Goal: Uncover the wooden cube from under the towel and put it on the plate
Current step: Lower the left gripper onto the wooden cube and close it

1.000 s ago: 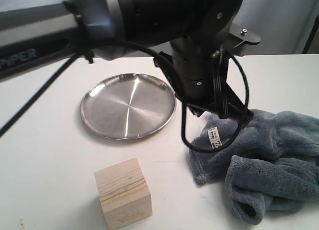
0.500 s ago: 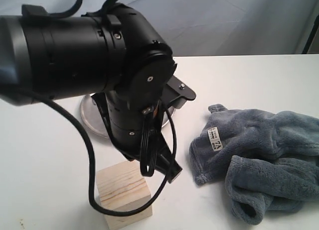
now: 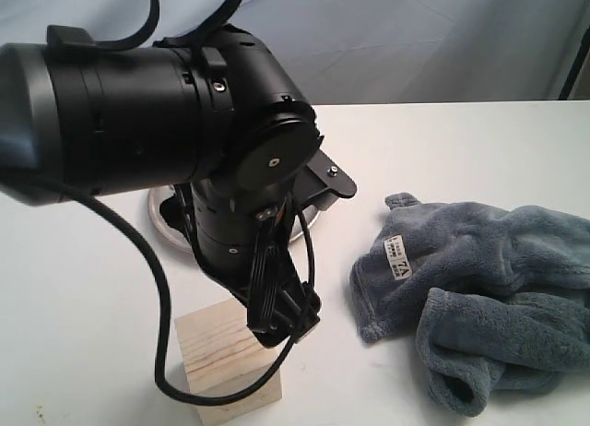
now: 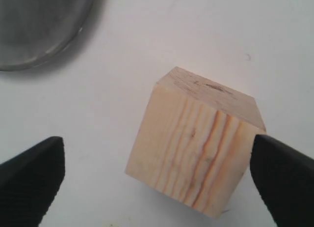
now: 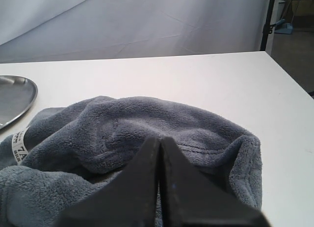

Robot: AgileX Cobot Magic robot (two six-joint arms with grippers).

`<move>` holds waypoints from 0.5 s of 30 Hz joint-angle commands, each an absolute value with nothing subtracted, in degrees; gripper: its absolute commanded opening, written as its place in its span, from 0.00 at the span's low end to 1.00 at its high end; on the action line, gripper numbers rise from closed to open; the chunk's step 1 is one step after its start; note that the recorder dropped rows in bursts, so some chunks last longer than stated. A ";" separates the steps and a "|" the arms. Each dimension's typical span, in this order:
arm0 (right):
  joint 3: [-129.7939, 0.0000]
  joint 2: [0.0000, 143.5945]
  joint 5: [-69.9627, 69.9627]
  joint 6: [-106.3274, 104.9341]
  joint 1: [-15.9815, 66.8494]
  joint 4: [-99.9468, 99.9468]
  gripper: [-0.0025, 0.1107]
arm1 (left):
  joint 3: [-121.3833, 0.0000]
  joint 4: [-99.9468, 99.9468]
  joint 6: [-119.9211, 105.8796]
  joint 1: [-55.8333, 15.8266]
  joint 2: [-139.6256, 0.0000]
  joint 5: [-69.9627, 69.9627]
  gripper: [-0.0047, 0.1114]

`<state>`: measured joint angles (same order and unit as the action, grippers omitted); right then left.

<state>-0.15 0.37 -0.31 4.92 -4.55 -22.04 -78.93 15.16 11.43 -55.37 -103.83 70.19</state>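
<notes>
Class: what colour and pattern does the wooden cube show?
The wooden cube is pale with brownish grain stripes; clearest in left wrist view.

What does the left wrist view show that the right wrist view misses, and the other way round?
Only the left wrist view shows the wooden cube, uncovered on the table, with the open left claw straddling it, one finger on each side. Only the right wrist view shows the blue-grey towel, bunched up, its white label, and the right claw with its fingers pressed together in front of the cloth. Both catch an edge of the steel plate and the white table.
</notes>
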 commanded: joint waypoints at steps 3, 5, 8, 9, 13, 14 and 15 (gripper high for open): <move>0.00 0.00 -0.99 5.15 -4.55 -22.32 0.05 | -78.62 16.97 7.03 -55.26 -102.97 69.96 0.94; 0.00 0.00 -0.99 5.15 -4.55 -22.32 0.05 | -78.62 14.12 0.00 -55.26 -102.97 69.96 0.94; 0.00 0.00 -0.99 5.15 -4.55 -22.32 0.05 | -78.62 8.00 -9.73 -54.81 -102.97 69.96 0.94; 0.00 0.00 -0.99 5.15 -4.55 -22.32 0.05 | -78.62 3.88 -13.02 -53.33 -102.97 69.96 0.94; 0.00 0.00 -0.99 5.15 -4.55 -22.32 0.05 | -78.62 -1.19 -17.32 -47.35 -102.97 69.96 0.94; 0.00 0.00 -0.99 5.15 -4.55 -22.32 0.05 | -78.62 -1.19 -19.03 -46.64 -102.97 69.96 0.94; 0.00 0.00 -0.99 5.15 -4.55 -22.32 0.05 | -78.33 -1.19 -21.51 -45.76 -102.97 69.96 0.94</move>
<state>-0.15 0.37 -0.31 4.92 -4.55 -22.04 -78.93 0.00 -17.62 -46.92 -103.83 70.19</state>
